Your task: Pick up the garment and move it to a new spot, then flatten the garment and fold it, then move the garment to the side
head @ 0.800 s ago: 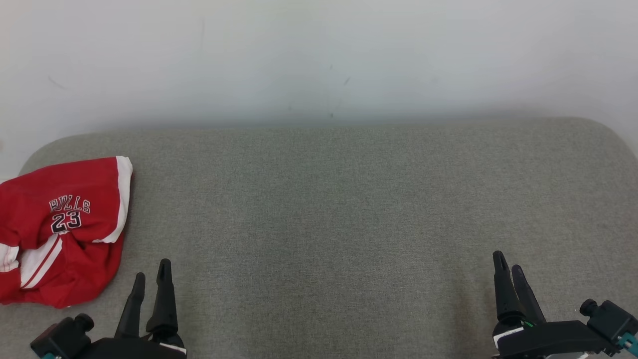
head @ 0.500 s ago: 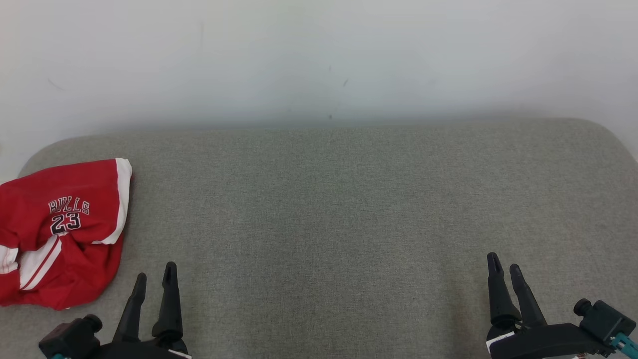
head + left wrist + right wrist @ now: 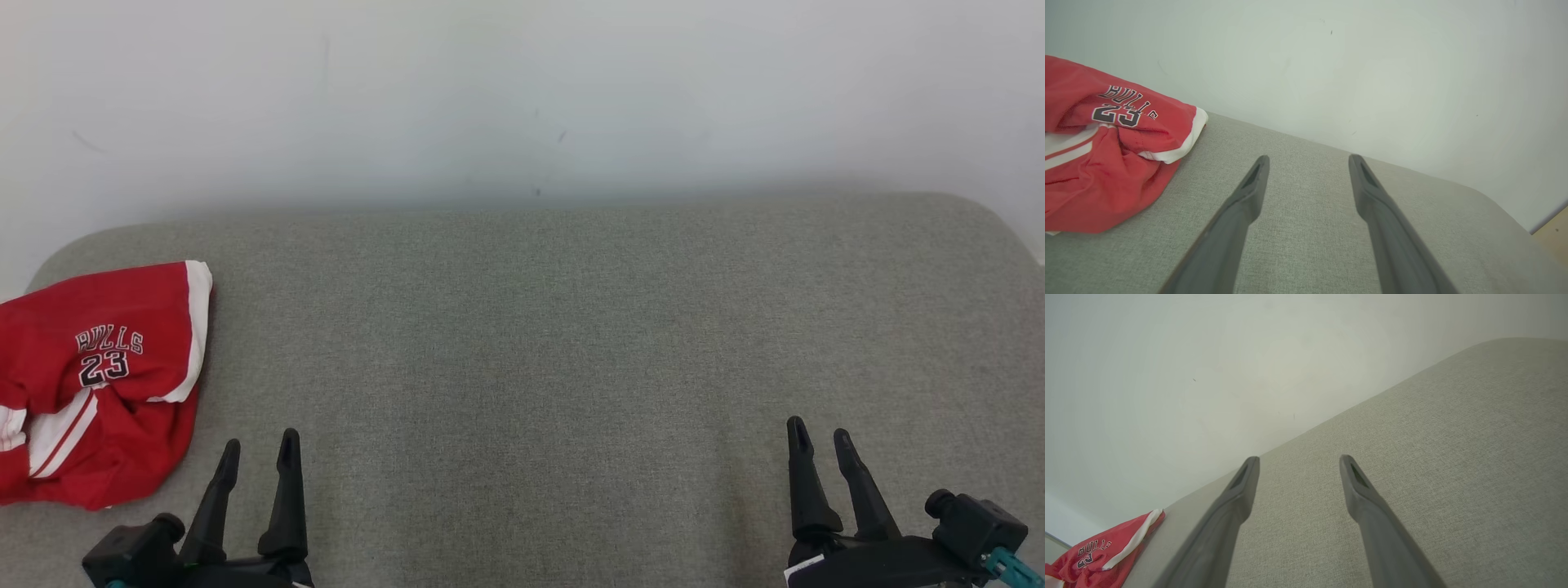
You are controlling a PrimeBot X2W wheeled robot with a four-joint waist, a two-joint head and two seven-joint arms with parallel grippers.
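The garment is a red pair of shorts with white trim and "BULLS 23" printed on it, lying crumpled at the far left of the grey padded surface. It also appears in the left wrist view as the garment and small in the right wrist view as the garment. My left gripper hovers open just right of it, with empty jaws and no contact. Far to the right, my right gripper is open and empty over bare fabric.
A pale wall rises right behind the surface's far edge. The surface has rounded corners at far left and far right. A strip of wooden floor shows past its right end.
Both grippers have shifted slightly: the left one to the right, the right one to the left. The garment lies as before.
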